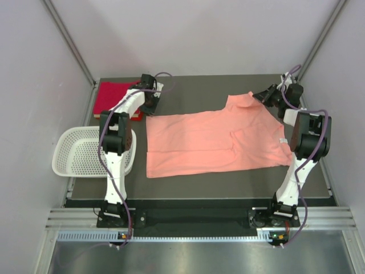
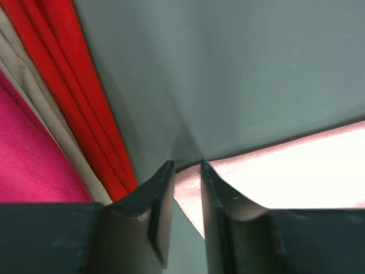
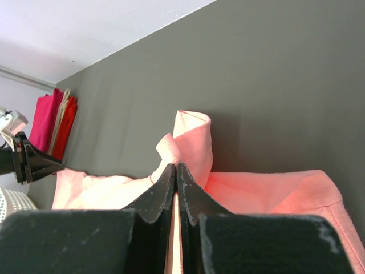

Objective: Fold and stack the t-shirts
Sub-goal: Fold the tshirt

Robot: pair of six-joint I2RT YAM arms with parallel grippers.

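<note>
"Where could this go wrong for you?"

"Starting at the left, the folded red t-shirts sit stacked at the far left corner of the table, just beside my left gripper. If I swing wide there, I judge I could knock the stack askew. That gripper's fingers stand close together with the far left corner of the salmon-pink t-shirt between them. I cannot tell whether they truly bite the cloth. If they don't, the corner slips out the instant I lift."

"And the other side?"

"My right gripper is clamped on a bunched fold at the shirt's far right edge, held a little above the table. The rest of the shirt lies flat across the middle. If my two arms rise unevenly, the cloth would likely sag or twist, and the fold would come out crooked."

"Anything in the basket?"

"The white basket stands at the table's left edge, beside my left arm. I see nothing in the part that shows, but the arm covers its right side."
</note>
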